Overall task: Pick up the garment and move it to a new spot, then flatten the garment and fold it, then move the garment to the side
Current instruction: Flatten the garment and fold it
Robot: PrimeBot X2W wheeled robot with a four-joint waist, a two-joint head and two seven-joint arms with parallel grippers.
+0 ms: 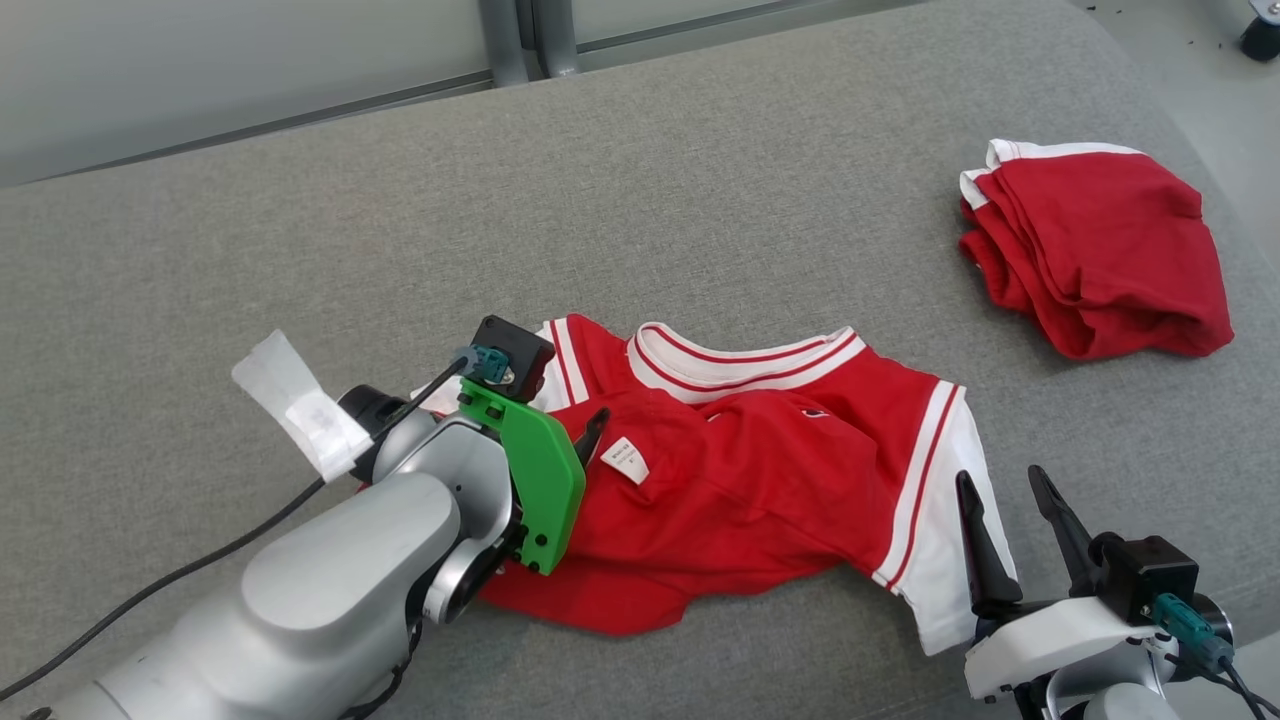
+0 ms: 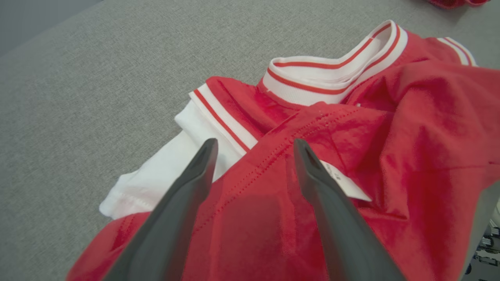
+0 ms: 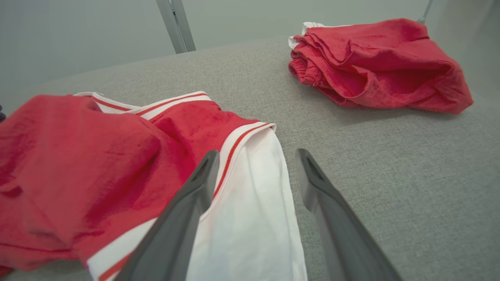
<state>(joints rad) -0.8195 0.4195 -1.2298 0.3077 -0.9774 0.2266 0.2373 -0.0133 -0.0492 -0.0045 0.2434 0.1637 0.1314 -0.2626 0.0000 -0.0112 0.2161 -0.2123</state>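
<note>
My right gripper [image 1: 1000, 488] hovers, fingers apart, over the white sleeve [image 3: 250, 218] of the shirt [image 1: 760, 480]. My left gripper [image 2: 254, 146], also spread and holding nothing, hangs over the red hem beside the label [image 2: 345, 183]. The shirt lies rumpled on the grey cushion [image 1: 640, 200]. I judge that flattening is in hand: next I should pinch both edges and draw them outward. Farther right sits another red bundle [image 1: 1100, 250].

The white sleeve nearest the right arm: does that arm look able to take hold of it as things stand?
Probably yes. The right arm's fingers stand open at the white sleeve, one finger above the cloth and one beside its edge, with nothing lying between.
</note>
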